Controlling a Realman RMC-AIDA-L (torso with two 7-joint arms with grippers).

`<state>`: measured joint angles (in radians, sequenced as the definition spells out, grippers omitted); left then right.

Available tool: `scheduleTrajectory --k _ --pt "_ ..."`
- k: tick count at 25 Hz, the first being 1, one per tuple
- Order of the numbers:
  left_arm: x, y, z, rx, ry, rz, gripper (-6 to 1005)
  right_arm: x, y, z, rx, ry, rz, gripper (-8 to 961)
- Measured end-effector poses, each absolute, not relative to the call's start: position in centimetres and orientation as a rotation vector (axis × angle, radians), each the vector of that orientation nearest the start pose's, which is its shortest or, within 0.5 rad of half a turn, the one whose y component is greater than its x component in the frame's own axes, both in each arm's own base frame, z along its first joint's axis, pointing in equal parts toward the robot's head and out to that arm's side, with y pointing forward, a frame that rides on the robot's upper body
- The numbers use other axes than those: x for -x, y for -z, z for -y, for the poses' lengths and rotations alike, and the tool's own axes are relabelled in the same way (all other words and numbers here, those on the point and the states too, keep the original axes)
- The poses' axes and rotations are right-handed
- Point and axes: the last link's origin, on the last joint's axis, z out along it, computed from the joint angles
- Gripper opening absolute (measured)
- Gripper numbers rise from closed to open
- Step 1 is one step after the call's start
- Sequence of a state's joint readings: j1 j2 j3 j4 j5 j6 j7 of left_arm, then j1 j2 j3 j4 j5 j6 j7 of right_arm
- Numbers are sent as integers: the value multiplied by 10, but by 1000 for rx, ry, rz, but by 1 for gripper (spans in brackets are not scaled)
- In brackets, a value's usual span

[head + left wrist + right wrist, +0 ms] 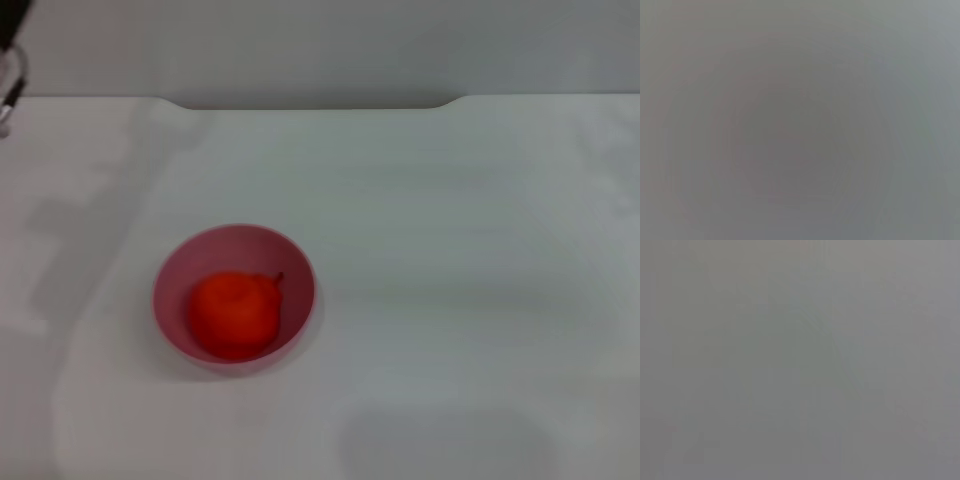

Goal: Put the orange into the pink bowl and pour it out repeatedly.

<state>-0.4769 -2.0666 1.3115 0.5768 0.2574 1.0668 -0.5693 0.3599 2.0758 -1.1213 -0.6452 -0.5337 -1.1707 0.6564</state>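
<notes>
Pink bowl (234, 298): upright on the white table (450, 250), nearest the table's near edge and toward its left side, well apart from the far edge.

Orange (234, 312): resting inside the pink bowl, on its bottom, dark stem nub turned toward the far right. Filling most of the bowl's floor.

Progress, as judged: the placing step is done for this round, since the orange sits in the bowl. The pouring-out is left; the bowl stands level and nothing has spilled onto the table.

Left gripper: only a dark part of that arm (10, 60) shows at the table's far left corner, well apart from the bowl; whether its pincer is spread or pressed together cannot be told.

Right gripper: not visible in any view. Both wrist views show only featureless grey.
</notes>
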Motion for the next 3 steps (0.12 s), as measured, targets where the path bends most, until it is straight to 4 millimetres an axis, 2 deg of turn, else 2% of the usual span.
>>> scheduleTrajectory --k 3 --pt "248 -71 -393 1475 1080 260 798 -269 -94 -371 1550 -1047 -261 593"
